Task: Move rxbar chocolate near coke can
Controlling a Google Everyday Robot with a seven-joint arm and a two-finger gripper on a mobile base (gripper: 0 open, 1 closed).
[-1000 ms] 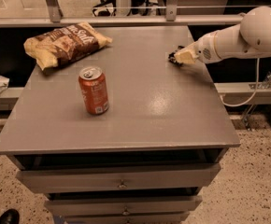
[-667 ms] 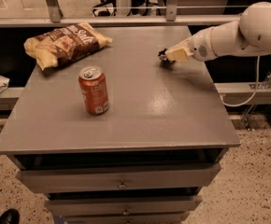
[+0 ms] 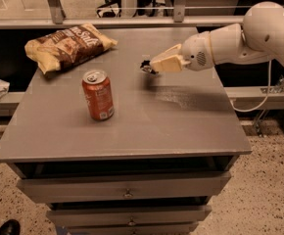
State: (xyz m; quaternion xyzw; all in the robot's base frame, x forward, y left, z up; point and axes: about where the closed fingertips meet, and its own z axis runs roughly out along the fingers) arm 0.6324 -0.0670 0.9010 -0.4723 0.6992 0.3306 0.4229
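Note:
The coke can [image 3: 98, 95] stands upright on the left part of the grey table top [image 3: 181, 126], red-orange with a silver top. My gripper [image 3: 152, 66] reaches in from the right on a white arm and hovers above the table's middle back, up and to the right of the can. Its cream fingers [image 3: 165, 62] are shut on a small dark object, the rxbar chocolate [image 3: 146, 66]. Only the bar's dark end shows past the fingertips. The bar is held clear of the table, with a shadow below it.
A large tan-and-brown chip bag [image 3: 66, 47] lies at the table's back left. The table has drawers [image 3: 127, 190] below its front edge. A metal rail [image 3: 132, 13] runs behind the table. A white cable [image 3: 259, 99] hangs at the right.
My gripper has moved left from the table's right edge toward the middle, carrying the dark bar closer to the can. The can and the chip bag have not moved.

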